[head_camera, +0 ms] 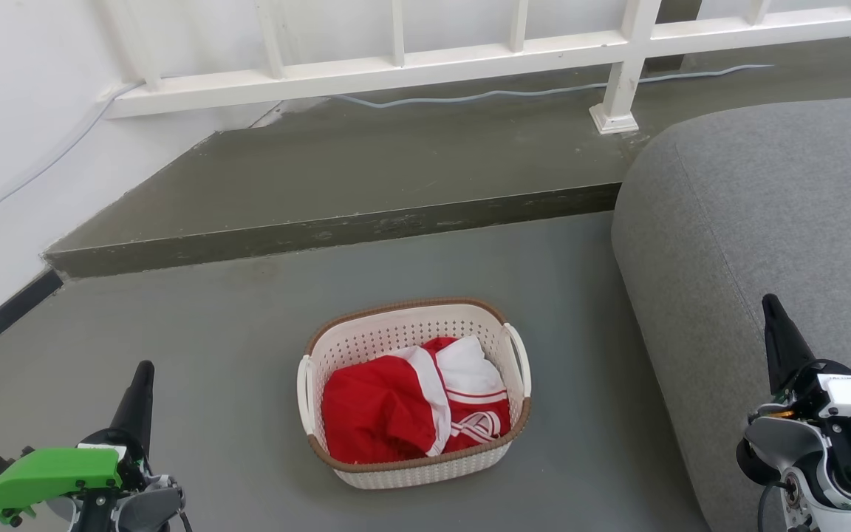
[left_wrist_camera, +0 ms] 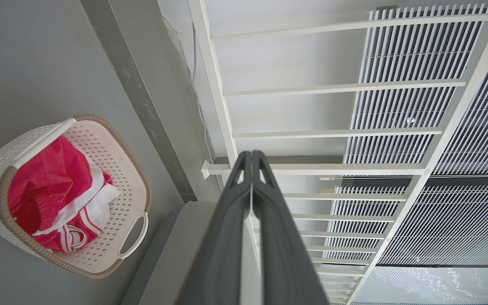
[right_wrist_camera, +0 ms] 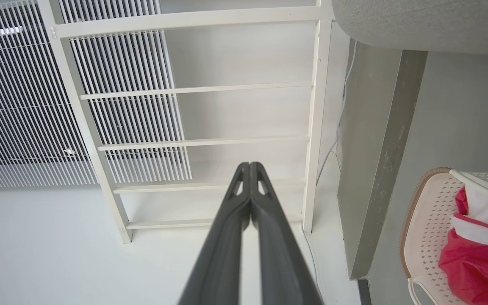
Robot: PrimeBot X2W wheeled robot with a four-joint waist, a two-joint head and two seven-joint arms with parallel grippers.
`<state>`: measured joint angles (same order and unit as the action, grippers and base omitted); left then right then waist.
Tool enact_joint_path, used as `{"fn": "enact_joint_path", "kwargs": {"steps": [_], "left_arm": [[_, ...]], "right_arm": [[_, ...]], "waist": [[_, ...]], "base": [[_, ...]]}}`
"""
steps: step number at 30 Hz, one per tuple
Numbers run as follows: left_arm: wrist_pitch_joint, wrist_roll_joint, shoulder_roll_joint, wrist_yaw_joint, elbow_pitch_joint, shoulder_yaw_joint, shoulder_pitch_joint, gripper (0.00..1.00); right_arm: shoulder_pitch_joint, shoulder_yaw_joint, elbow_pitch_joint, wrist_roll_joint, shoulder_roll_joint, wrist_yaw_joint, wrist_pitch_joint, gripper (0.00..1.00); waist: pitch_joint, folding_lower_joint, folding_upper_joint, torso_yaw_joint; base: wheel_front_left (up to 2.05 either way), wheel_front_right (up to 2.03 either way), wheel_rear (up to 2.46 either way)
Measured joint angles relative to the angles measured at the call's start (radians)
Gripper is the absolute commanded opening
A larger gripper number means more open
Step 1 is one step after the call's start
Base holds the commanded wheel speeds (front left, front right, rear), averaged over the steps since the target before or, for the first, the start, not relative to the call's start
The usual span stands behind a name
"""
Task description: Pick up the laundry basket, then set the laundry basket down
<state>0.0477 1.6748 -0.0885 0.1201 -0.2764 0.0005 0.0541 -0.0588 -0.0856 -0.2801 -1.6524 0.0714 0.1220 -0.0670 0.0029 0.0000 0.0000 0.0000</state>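
Observation:
The laundry basket (head_camera: 403,334) stands on the grey floor in the head view's middle, cream-white and perforated with a brown rim and a white loop handle on each short side. Red and white clothing (head_camera: 403,406) lies inside it. My left gripper (head_camera: 141,384) is at the lower left, well apart from the basket, fingers pressed together with nothing held. Over the sofa's edge at the lower right, my right gripper (head_camera: 773,314) is likewise shut and empty. The basket (left_wrist_camera: 112,178) lies at the left of the left wrist view, beside my left gripper (left_wrist_camera: 251,159). In the right wrist view the basket (right_wrist_camera: 428,220) sits right of my right gripper (right_wrist_camera: 250,168).
A grey sofa (head_camera: 765,222) fills the right side, close to the basket's right handle. Behind the basket a raised grey step (head_camera: 337,229) crosses the floor. A white railing (head_camera: 396,66) stands on it, with a cable (head_camera: 514,92) along its foot. A white wall (head_camera: 12,148) is at the left.

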Motion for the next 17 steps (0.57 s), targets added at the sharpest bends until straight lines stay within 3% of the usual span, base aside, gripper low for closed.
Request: {"fn": "enact_joint_path", "kwargs": {"steps": [17], "left_arm": [[0.001, -0.002, 0.002, 0.0, 0.001, 0.002, 0.0, 0.0]], "right_arm": [[0.0, -0.001, 0.0, 0.0, -0.001, 0.0, 0.0, 0.0]], "waist": [[0.0, 0.0, 0.0, 0.0]], "base": [[0.0, 0.0, 0.0]]}}
